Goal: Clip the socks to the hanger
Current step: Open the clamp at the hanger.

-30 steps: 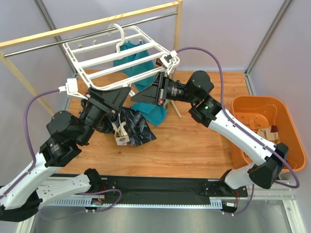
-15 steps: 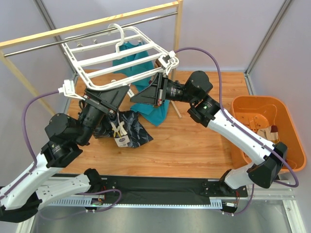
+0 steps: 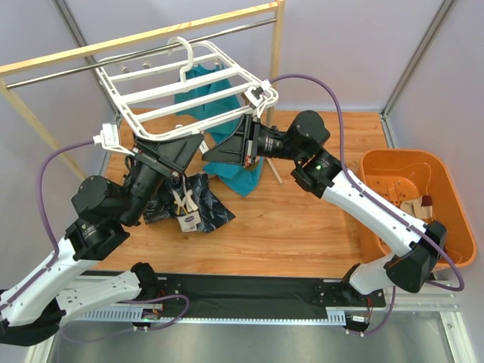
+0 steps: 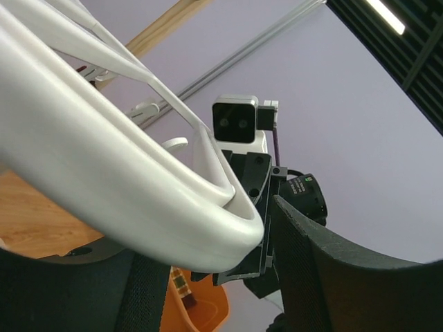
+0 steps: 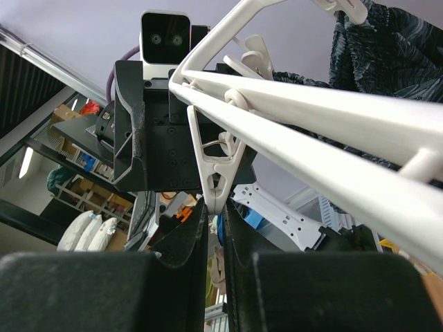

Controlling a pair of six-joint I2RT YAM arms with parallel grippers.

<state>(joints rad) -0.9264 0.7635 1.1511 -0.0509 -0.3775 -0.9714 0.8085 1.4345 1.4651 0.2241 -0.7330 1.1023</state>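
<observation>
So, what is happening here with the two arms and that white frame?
Two robot arms are working at the white hanger, which hangs on the wooden rack. The right gripper is shut on the end of one clip on the hanger. The left gripper has the hanger's rim between its fingers; whether it really grips is not clear. Neither has a sock between its fingers. Some socks lie in the orange basket on the right.
</observation>
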